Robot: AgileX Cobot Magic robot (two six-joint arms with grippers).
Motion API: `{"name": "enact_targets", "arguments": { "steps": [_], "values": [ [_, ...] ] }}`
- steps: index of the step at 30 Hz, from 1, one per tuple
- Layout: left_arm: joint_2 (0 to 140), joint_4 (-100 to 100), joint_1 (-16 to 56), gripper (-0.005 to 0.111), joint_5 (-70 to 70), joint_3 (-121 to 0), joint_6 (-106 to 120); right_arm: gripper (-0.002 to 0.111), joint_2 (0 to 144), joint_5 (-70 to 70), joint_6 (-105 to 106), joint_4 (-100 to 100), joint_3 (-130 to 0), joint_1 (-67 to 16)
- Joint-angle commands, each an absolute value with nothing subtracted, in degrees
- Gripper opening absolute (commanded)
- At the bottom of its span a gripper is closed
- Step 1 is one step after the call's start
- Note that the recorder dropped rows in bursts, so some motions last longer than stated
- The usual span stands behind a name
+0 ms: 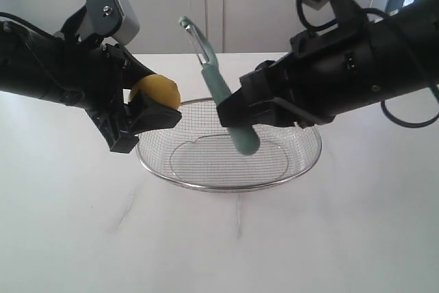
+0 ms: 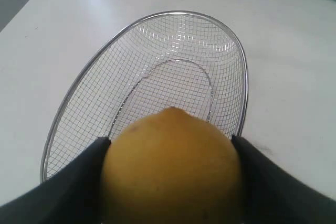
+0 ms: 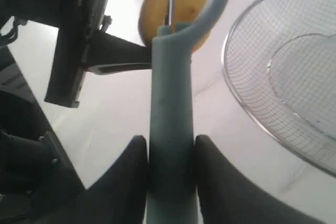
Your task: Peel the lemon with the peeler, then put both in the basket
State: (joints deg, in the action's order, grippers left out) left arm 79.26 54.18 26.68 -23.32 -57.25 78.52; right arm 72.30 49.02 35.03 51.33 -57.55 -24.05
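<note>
While both arms hang above the basket, L gripper is clamped on the lemon over the basket's left rim. R gripper pinches the peeler by its handle over the basket's middle (blade up, seemingly clear of the fruit). Looks set for peeling.

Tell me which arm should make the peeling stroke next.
Likely right. The right tool grips the peeler by its handle, blade raised, not yet on the lemon. The left tool only clamps the lemon, near the basket.
</note>
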Motion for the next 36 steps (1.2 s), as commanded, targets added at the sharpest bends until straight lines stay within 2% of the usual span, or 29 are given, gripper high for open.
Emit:
{"name": "enact_targets", "arguments": {
  "steps": [1,7,14,20,27,36],
  "values": [
    [79.0,56.0,27.0,0.0,-23.9,-57.3,78.3,0.0,68.5,45.3,28.8,41.1,-57.4,-24.0],
    [79.0,56.0,27.0,0.0,-24.1,-57.3,78.1,0.0,67.8,41.3,11.9,20.3,-57.4,-23.4],
    [79.0,56.0,27.0,0.0,-24.1,-57.3,78.1,0.0,73.1,41.8,10.2,18.8,-57.4,-18.8],
    [79.0,56.0,27.0,0.0,-24.1,-57.3,78.1,0.0,82.5,44.7,16.7,26.0,-57.4,-17.7],
    [79.0,56.0,27.0,0.0,-24.1,-57.3,78.1,0.0,92.4,52.0,36.0,51.7,-57.6,-18.1],
    [79.0,56.0,27.0,0.0,-24.1,-57.3,78.1,0.0,93.5,53.1,37.3,55.3,-58.8,-24.0]
  ]
}}
